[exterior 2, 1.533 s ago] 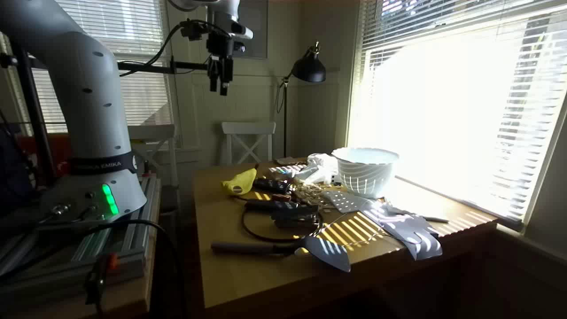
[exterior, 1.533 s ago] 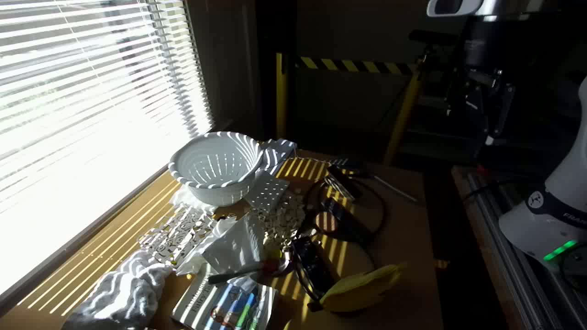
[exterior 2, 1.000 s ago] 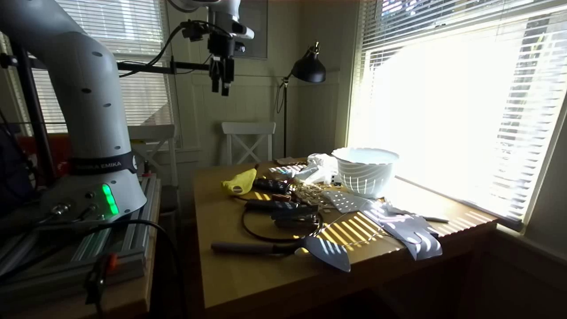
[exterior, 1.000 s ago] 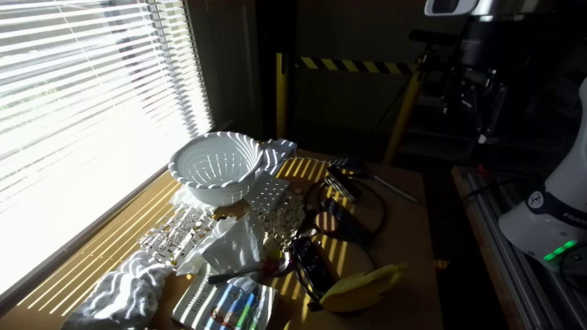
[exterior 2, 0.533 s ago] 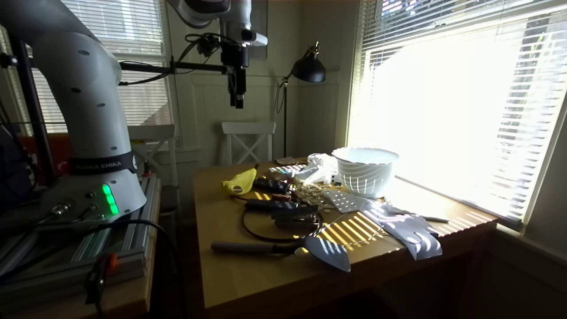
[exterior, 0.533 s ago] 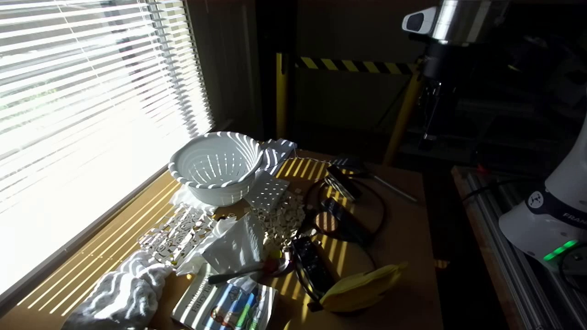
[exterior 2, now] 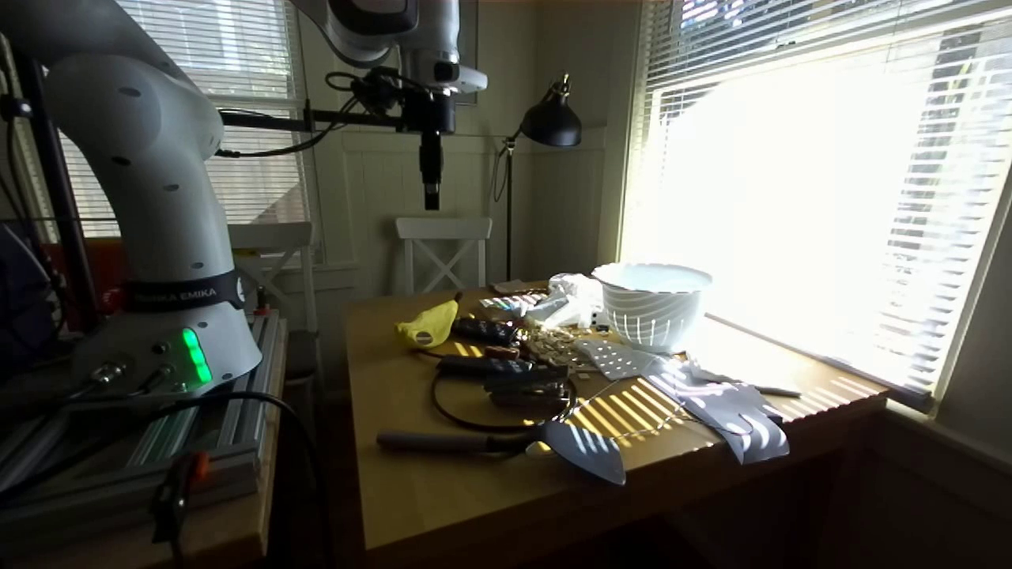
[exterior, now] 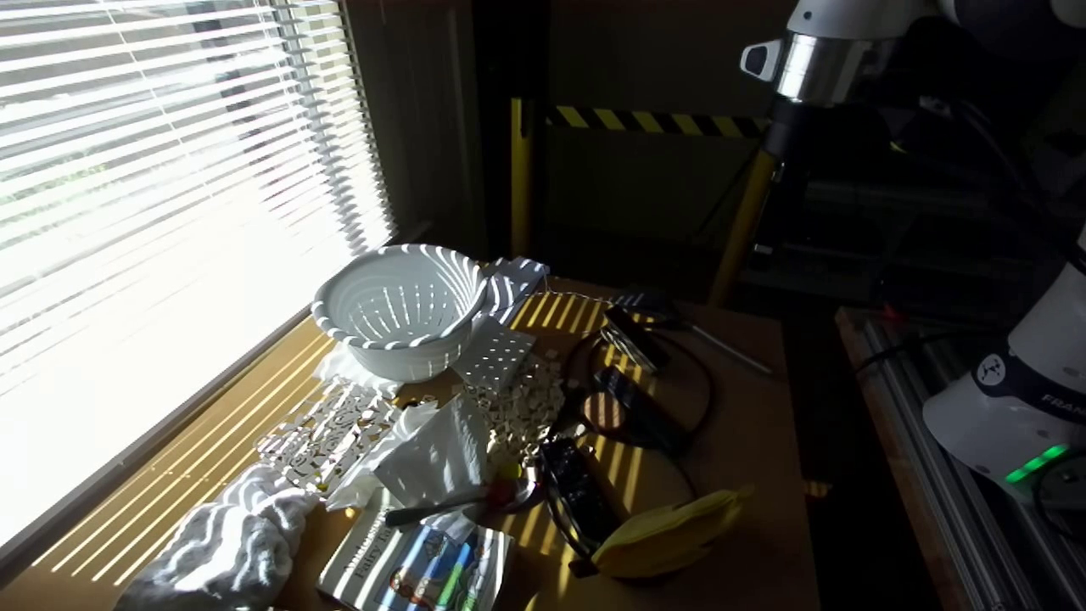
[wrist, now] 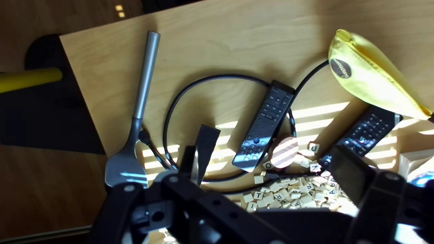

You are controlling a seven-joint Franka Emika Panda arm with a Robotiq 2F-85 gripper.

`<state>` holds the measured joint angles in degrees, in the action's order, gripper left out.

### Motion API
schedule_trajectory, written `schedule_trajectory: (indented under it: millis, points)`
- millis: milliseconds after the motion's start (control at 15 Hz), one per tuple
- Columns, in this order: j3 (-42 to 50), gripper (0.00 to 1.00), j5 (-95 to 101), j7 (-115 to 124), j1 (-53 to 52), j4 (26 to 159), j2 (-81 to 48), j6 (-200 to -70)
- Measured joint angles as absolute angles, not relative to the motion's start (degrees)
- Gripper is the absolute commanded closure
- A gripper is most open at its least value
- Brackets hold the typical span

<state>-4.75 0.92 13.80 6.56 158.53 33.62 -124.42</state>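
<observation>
pincer [wrist: 267, 164] spread, well abv tbl [wrist: 237, 44], blk remote [wrist: 265, 125] below

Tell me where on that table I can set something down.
Broad bare patch: the pale wooden tabletop between the long grey spatula, looped black cable and yellow banana-shaped zip pouch. Another lies between spatula and tabletop corner. Crowded: around the long black remote control and scattered cream letter tiles.

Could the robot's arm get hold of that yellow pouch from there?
Probably yes, after moving across and down: the gripper hangs open and empty above the table, and nothing visible lies over the pouch. A remote close beside it might get in the way.
</observation>
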Motion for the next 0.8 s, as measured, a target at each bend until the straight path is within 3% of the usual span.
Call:
schedule_trajectory:
  millis: [333,800]
  points:
    - [-3.51,0.0,1.2,14.14,7.87,158.69,31.8,-124.64]
    - [8.4,0.0,1.53,7.6,14.64,158.79,18.55,-136.41]
